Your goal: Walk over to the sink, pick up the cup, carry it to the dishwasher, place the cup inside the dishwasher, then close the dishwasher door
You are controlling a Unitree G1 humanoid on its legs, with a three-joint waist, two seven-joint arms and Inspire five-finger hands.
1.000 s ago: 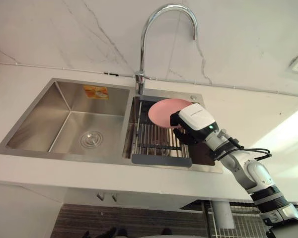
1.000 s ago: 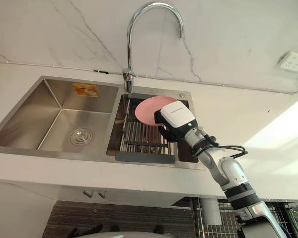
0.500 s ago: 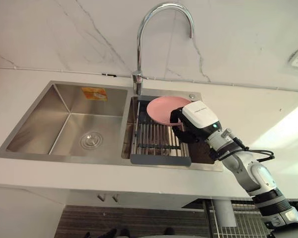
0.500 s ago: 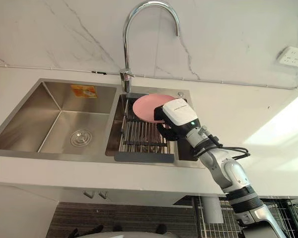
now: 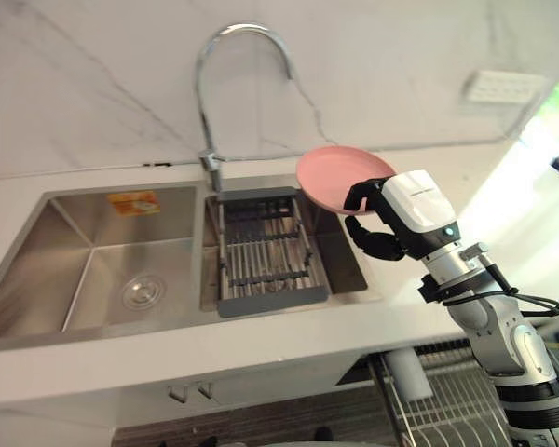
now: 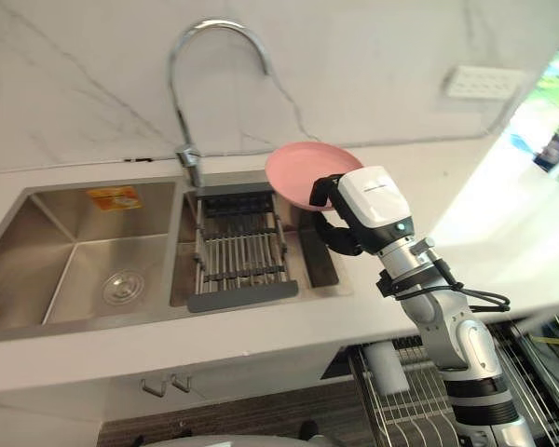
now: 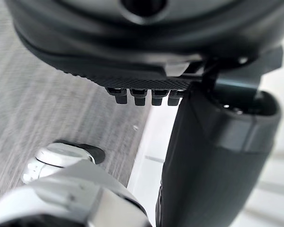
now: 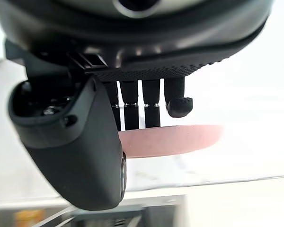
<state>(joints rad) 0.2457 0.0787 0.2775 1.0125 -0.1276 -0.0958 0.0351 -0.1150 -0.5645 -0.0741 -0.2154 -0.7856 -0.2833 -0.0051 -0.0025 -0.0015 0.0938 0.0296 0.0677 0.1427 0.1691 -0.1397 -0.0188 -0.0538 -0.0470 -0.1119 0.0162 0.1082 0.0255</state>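
At centre right of the head views, the right hand (image 5: 405, 216) pinches one pink plate (image 5: 340, 175), not a cup, at its rim, fingers curled against the thumb. A second ago the plate sat low over the one drain rack (image 5: 265, 256). Now it is raised clear above the counter (image 5: 214, 363), so pickup looks done and carrying comes next. There is one sink (image 5: 47, 261) with two basins, and one faucet (image 5: 201, 102). The left hand (image 7: 142, 52) hangs over the floor, open and empty.

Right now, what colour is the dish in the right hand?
Pink; the plate shows best in the right eye view.
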